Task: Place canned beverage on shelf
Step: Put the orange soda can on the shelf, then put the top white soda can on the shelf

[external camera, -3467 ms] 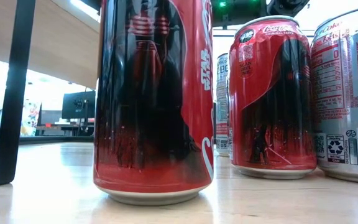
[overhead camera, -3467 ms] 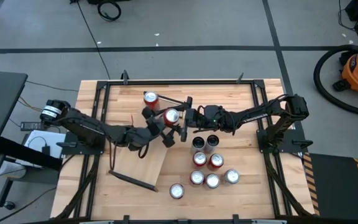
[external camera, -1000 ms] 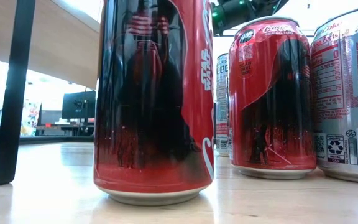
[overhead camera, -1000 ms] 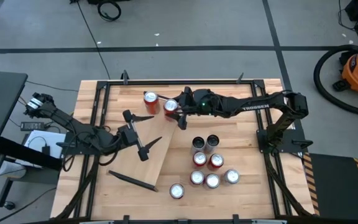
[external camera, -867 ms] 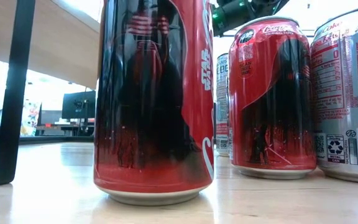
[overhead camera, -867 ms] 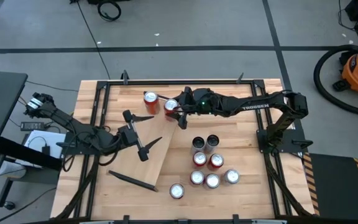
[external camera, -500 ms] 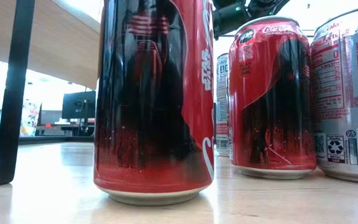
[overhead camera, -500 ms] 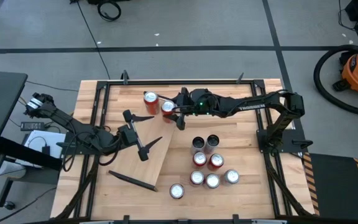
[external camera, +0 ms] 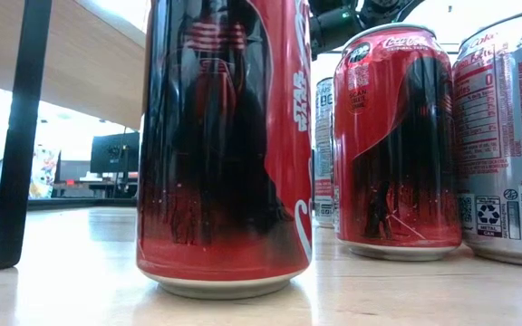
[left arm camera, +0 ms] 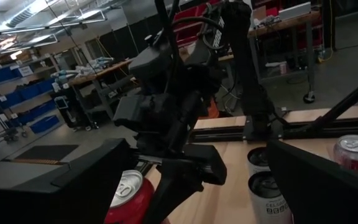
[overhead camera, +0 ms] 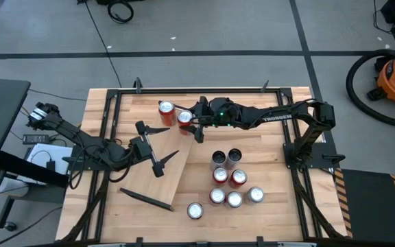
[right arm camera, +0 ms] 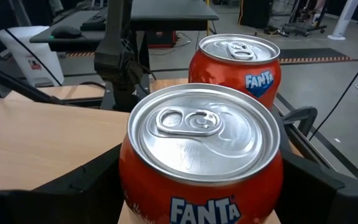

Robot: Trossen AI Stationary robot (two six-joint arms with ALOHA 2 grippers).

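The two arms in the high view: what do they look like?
Both are dark, slim, jointed arms. The right arm bears white lettering along one link and a small green light near its wrist; the left arm has white markings on its dark elbow joint. Each two-finger gripper has long black fingers.

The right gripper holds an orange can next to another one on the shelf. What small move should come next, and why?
Probably open the right gripper and let go. Its can sits upright between the fingers, beside the other orange can at the far end of the shelf. I cannot see whether its bottom touches the wood. The left gripper waits open.
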